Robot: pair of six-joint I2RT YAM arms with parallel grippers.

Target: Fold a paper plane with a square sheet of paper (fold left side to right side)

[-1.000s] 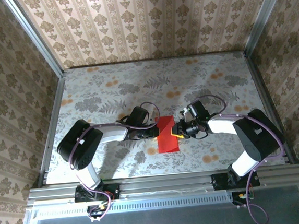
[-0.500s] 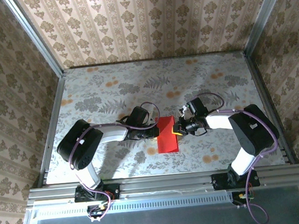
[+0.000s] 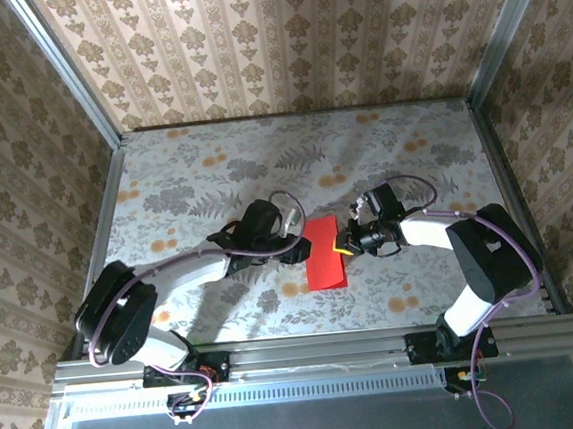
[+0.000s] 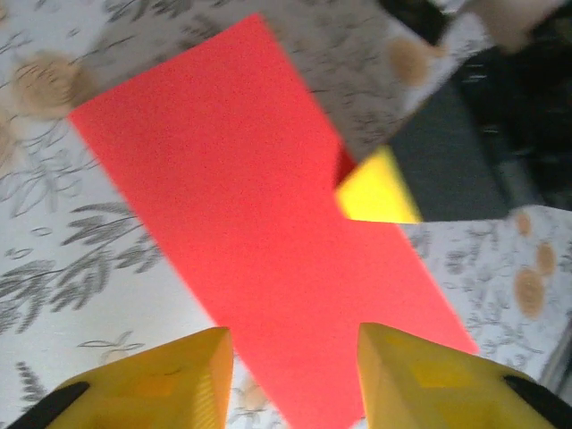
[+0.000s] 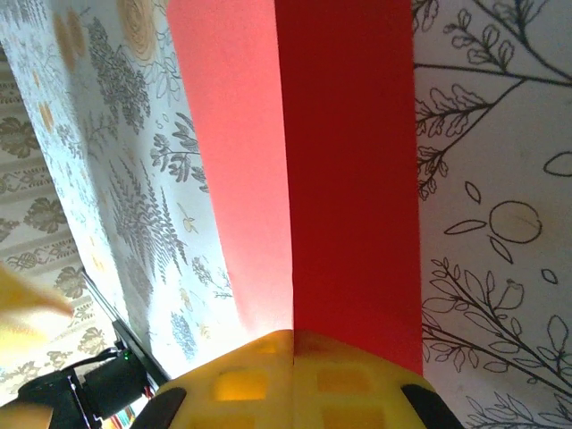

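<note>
In your left wrist view the sheet of paper point(image 4: 268, 223) is blurred, and its near end runs off the bottom edge between the left pincer's point(image 4: 290, 347) parted fingers. In your right wrist view the right pincer point(image 5: 293, 344), closed on the sheet, hides its near edge, and the far end is cut off at the top.
</note>
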